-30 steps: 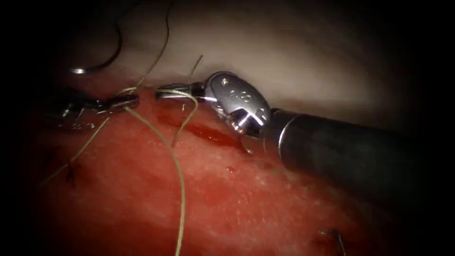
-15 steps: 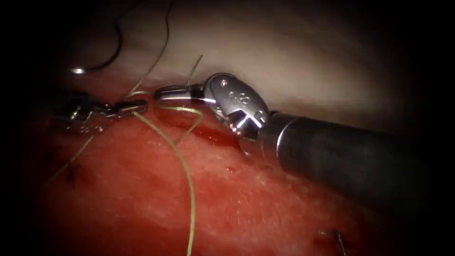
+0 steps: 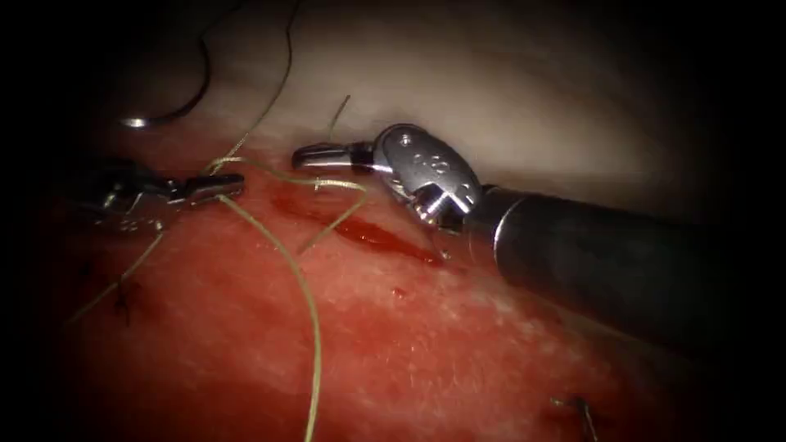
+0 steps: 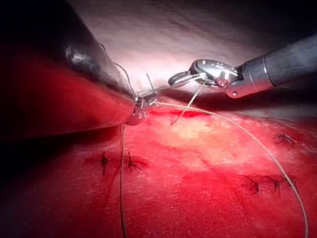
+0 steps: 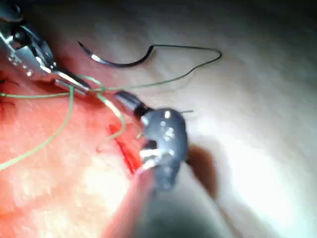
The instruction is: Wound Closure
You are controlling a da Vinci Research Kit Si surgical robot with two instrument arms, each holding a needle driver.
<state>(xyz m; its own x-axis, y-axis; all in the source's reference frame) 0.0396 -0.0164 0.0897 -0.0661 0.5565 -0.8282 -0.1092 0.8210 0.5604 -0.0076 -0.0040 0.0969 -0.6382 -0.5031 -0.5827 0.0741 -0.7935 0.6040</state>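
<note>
Left tool, nearer the cut, clamps the thread; right tool jaws closed, whether on thread I cannot tell; needle lies free beyond the cut, outside the tissue

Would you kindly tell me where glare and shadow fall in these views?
Endoscope view: dark vignette at the edges; glare on the right claw, shut with no thread seen in it; the left claw is dim and grips thread. Right wrist view: the needle lies free on brightly lit tissue, with a shadow beside the right claw.
</note>
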